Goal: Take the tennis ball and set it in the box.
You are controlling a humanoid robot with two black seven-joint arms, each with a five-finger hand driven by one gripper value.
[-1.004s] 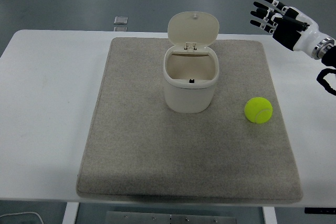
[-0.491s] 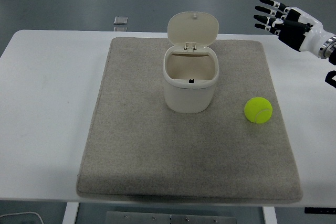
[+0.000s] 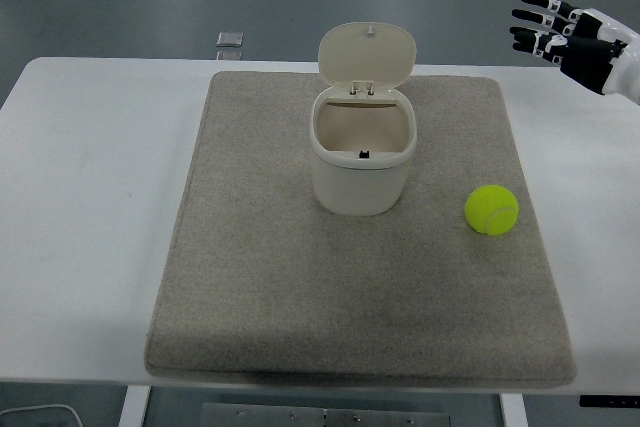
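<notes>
A yellow-green tennis ball [image 3: 491, 209] lies on the grey mat [image 3: 260, 277], right of centre. A cream box [image 3: 362, 155] with its hinged lid [image 3: 367, 52] tipped up and open stands at the mat's middle back; its inside looks empty. My right hand [image 3: 553, 29] is at the far upper right, high above the table's right end, fingers spread and empty, well away from the ball. The left arm is out of view.
The mat covers the middle of the white table [image 3: 90, 177]. A small silver square object [image 3: 230, 39] lies at the table's far edge, left of the box.
My right hand has moved right and slightly up, toward the picture's right edge, with the fingers still spread. The ball and the box have not moved.
</notes>
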